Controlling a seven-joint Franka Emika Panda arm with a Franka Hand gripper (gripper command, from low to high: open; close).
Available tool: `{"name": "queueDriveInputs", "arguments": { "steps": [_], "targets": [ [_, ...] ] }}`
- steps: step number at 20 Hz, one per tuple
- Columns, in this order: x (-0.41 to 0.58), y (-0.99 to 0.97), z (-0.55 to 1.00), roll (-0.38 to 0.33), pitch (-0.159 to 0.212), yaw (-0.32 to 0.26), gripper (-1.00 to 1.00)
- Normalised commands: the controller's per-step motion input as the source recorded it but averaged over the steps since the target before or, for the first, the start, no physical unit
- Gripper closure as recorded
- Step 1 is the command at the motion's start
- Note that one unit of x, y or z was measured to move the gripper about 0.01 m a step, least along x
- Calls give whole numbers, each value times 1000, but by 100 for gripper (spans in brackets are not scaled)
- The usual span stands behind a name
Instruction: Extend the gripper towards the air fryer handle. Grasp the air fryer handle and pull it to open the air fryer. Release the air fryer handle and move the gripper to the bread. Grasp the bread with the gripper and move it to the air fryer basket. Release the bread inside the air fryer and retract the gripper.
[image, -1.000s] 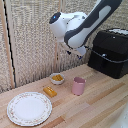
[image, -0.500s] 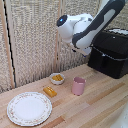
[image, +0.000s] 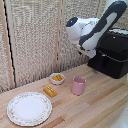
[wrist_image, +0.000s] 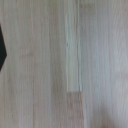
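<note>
The air fryer (image: 114, 57) is a large black box at the exterior view's right, on the wooden table. I cannot make out its handle or basket; the arm covers only its upper left edge. My gripper (image: 88, 51) hangs at the end of the white and black arm, just in front of the fryer and above the table. Its fingers are too small to read as open or shut. The bread (image: 50, 91) is a small golden-brown piece lying on the table, well away from the gripper. The wrist view shows only wood grain (wrist_image: 70, 65), with a dark fingertip at its left edge.
A white bowl of orange-yellow pieces (image: 57, 78) stands just behind the bread. A pink cup (image: 78, 86) stands between the bread and the fryer. A patterned white plate (image: 29, 108) lies at the front. A slatted screen (image: 35, 40) backs the table.
The arm has lowered a little and shifted toward the exterior view's right, closer to the fryer. The bread, bowl, cup and plate have not moved.
</note>
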Motion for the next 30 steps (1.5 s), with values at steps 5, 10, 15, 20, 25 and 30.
{"name": "queueDriveInputs", "arguments": {
  "steps": [5, 10, 15, 20, 25, 30],
  "targets": [
    [-1, -429, -101, -245, -28, 158, -100],
    [-18, -249, -143, -346, -30, 177, -100],
    [-61, -278, -204, -337, -3, 168, -100],
    [-193, -457, -230, -198, 0, 156, -100],
    [-289, -509, -255, -100, 0, 160, -100],
    [-327, -471, -202, -44, 7, 127, -100]
  ]
}}
